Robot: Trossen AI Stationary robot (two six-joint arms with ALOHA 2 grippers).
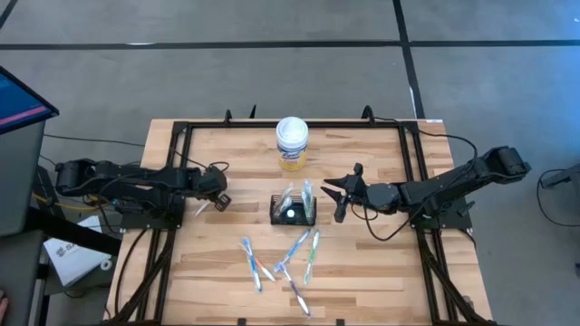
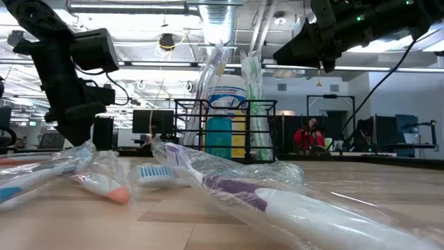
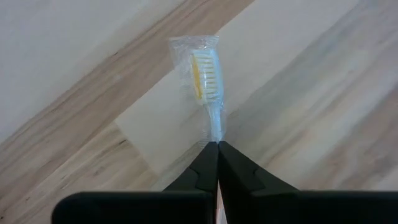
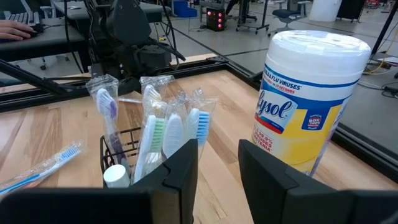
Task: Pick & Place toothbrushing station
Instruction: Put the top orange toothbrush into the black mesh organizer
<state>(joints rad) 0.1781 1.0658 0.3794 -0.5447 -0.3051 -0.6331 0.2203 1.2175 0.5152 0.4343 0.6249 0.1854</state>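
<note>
The black wire-mesh holder (image 1: 293, 211) stands on the table's middle with several wrapped toothbrushes upright in it; it also shows in the right wrist view (image 4: 122, 149) and the low view (image 2: 225, 128). My right gripper (image 1: 334, 199) is open and empty just right of the holder, its fingers (image 4: 180, 163) pointing at it. My left gripper (image 1: 219, 197) is left of the holder, shut on a wrapped toothbrush (image 3: 206, 78) with yellow-white bristles. Several more wrapped toothbrushes (image 1: 294, 255) lie flat on the table nearer the front edge. My left gripper pinches the wrapped toothbrush between its two fingertips at the neck just below the head (image 3: 216, 132). The fingers lie along the brush, and its head sticks out straight ahead of them. The handle is hidden behind the fingers.
A white Lysol canister with a yellow label (image 1: 292, 143) stands behind the holder, toward the far edge, and shows large in the right wrist view (image 4: 305, 106). A black frame (image 1: 181, 136) runs around the tabletop. People sit at desks in the room beyond (image 2: 310, 135).
</note>
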